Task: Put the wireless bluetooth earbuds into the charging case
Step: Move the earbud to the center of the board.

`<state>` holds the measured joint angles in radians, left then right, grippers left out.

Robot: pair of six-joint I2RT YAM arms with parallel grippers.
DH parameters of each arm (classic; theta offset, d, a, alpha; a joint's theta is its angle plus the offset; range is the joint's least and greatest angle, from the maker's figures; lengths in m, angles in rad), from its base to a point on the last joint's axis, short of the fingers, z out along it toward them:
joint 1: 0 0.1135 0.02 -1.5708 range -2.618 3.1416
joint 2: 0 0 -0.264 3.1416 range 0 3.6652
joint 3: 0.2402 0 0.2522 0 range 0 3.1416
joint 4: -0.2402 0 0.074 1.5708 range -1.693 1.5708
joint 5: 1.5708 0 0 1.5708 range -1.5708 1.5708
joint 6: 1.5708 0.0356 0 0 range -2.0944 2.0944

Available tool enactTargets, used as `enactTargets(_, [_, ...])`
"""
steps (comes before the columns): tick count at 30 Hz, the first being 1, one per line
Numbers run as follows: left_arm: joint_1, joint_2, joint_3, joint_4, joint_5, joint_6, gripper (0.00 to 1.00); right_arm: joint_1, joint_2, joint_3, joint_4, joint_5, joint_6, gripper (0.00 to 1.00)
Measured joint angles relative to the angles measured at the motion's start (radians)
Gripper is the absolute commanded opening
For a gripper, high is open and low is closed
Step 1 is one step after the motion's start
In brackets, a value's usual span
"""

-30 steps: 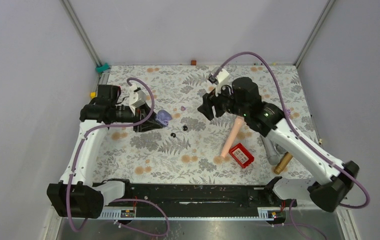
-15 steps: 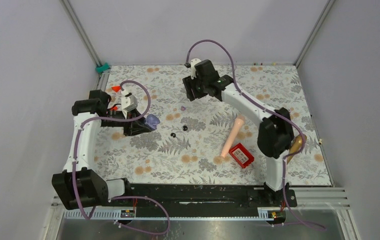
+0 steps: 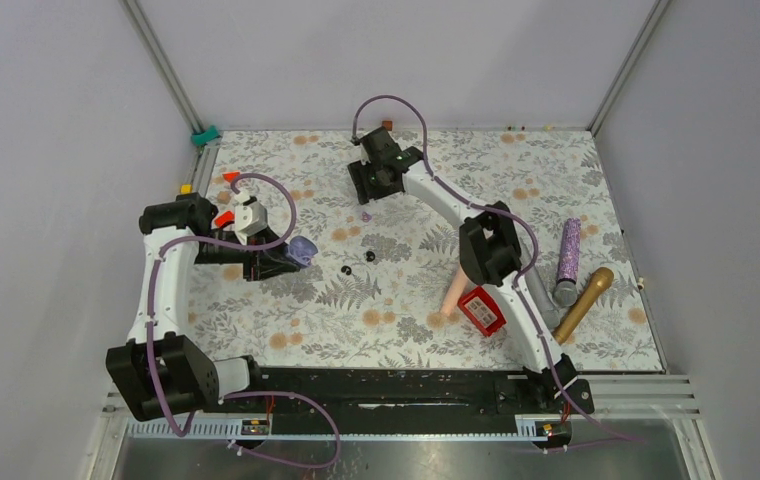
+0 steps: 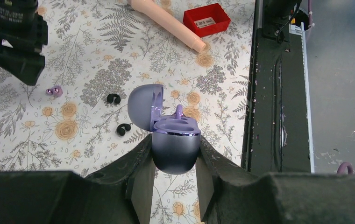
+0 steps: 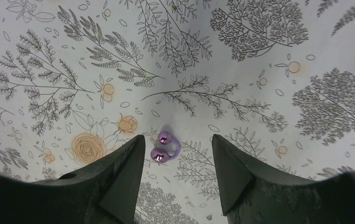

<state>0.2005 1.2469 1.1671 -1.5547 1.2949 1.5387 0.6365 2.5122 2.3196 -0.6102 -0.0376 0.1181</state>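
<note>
**Top view.** The left end effector is clamped on the charging case, a lavender oval with its lid open, held at about 9 o'clock of the flowered bench. The right end effector hangs at about 12 o'clock with its fingers pointing down. A purple earbud lies on the bench just on its 6 o'clock side. Two black C-shaped pieces lie near the centre, between the case and the pink cylinder. A red box sits just beside that cylinder's near end. A glittery purple cylinder and a gold cylinder lie at 3 o'clock.

**Left wrist view.** Both fingers press the sides of the case body, lifted clear of the bench. The lid leans back toward 10 o'clock. A small purple part stands up from the sockets inside; I cannot tell what it is. The black pieces lie at 10 o'clock of the case, and the purple earbud lies farther out the same way, well apart from it.

**Right wrist view.** The jaws stand apart and hold nothing. The purple earbud, two shiny beads joined by a loop, lies on the bench between the fingers. It is nearer the finger at 9 o'clock, and bare bench shows on both sides of it.
</note>
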Motion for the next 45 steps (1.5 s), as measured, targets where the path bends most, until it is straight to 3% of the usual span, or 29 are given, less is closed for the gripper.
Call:
enactTargets(9, [0.002,0.013,0.000,-0.013,0.016,0.026,0.00,0.000,0.098,0.144,-0.100,-0.028,0.106,0.57])
enactTargets(24, [0.004,0.018,-0.014,-0.016,0.026,0.036,0.00,0.000,0.134,0.150,-0.166,-0.062,0.272,0.51])
enactTargets(45, [0.005,0.011,-0.021,-0.016,0.033,0.044,0.00,0.009,0.121,0.112,-0.162,-0.063,0.306,0.36])
